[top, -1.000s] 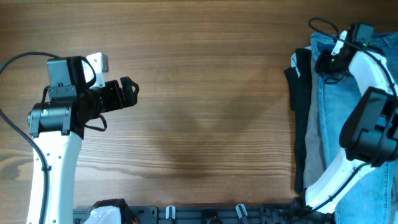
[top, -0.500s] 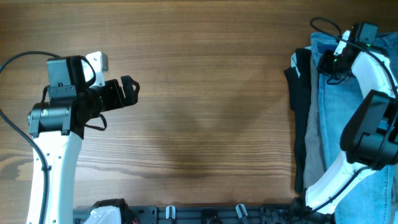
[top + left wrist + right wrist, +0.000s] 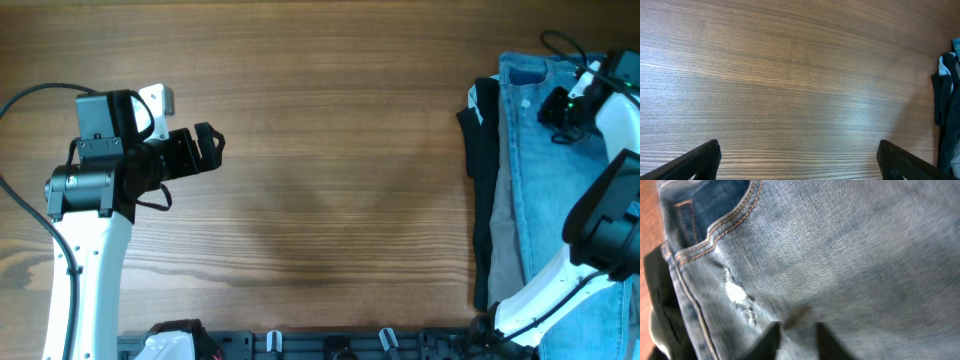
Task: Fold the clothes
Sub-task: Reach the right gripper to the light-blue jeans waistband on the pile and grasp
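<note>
The light-blue jeans lie at the table's right edge, waistband toward the far side. In the right wrist view the denim fills the frame, with a front pocket at upper left and a frayed rip. My right gripper sits on the upper part of the jeans. Its fingers are drawn close together with a small dark crease of denim between the tips. My left gripper is open and empty over bare wood at the left, far from the jeans. Its fingers are spread wide.
A black garment lies under the jeans' left edge and also shows in the left wrist view and the right wrist view. Grey fabric shows between them. A dark rail runs along the table's near edge.
My right gripper has moved to the right across the top of the jeans, uncovering more of the waistband area. The left arm has not moved.
</note>
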Robot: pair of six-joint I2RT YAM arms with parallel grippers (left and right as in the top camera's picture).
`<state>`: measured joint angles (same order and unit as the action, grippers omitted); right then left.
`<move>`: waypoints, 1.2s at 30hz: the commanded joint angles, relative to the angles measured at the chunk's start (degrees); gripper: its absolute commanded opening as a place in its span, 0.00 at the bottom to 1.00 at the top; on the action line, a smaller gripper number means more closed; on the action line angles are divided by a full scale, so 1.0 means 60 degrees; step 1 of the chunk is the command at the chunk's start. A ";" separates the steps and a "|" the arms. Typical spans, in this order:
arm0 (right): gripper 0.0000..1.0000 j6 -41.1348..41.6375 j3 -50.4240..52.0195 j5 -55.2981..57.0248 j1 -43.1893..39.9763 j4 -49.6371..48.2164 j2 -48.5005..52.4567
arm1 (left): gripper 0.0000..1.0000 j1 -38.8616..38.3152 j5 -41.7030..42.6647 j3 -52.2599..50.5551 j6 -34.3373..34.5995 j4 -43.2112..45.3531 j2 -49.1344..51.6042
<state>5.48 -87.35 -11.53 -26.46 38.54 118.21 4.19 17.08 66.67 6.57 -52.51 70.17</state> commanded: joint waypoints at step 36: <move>0.29 -0.0648 0.0076 0.1293 0.1206 -0.0663 0.0517 | 1.00 0.0015 0.0233 0.0204 0.0058 -0.0055 -0.0069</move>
<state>2.94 -87.35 -2.68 -19.09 34.81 120.11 4.19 17.50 66.67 6.57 -52.77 70.17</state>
